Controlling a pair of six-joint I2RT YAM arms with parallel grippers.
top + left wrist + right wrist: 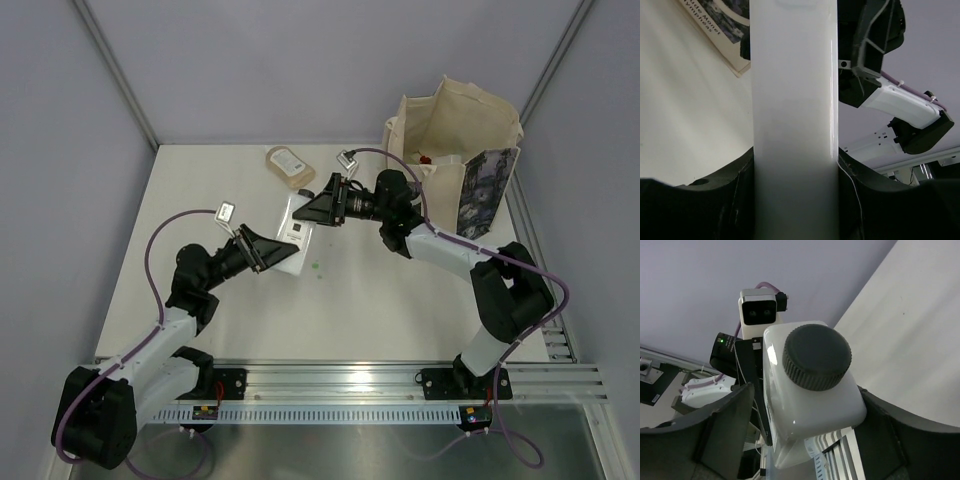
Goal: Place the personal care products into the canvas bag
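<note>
While my left gripper [278, 255] clamps the black-capped bottle [298, 238], my right gripper [307, 213] at its one o'clock, jaws spread loosely around the cap [816, 356], canvas bag [480, 110] toward two o'clock.

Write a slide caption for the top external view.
Left tool grips a white bottle while the open right tool brackets its far end; canvas bag stands far right.

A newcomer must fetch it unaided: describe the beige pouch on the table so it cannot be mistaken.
Find the canvas bag standing at the far right corner of the table, then look left along the back edge. The beige pouch lies flat there. Unlike the black-capped white bottle held between the arms, it is tan, labelled and untouched.
</note>
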